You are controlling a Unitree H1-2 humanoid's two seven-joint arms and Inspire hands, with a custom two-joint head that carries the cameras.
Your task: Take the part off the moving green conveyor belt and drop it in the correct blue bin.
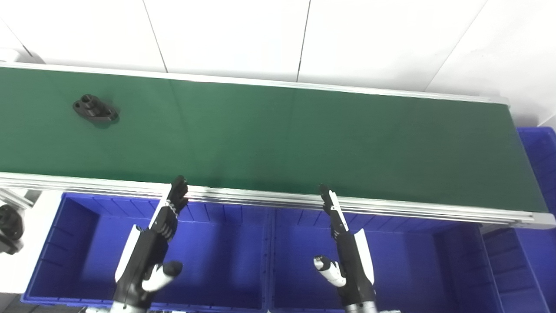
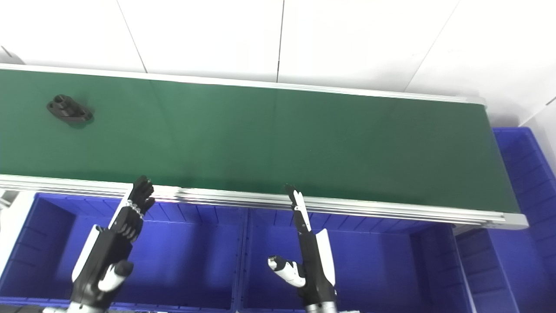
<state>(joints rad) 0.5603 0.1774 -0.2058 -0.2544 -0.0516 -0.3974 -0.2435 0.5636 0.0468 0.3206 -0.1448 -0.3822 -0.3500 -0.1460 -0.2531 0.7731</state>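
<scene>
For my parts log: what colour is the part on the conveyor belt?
Black. The part shows best in the left eye view, against the green belt.

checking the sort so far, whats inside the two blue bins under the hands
Both blue bins show bare blue floors with no parts. The left hand and right hand cover strips of each floor. One part, a black flange, lies on the green belt.

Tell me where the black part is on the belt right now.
The black part lies at the far left of the green belt, nearer its back edge, well beyond and left of the open left hand. Nothing touches it.
</scene>
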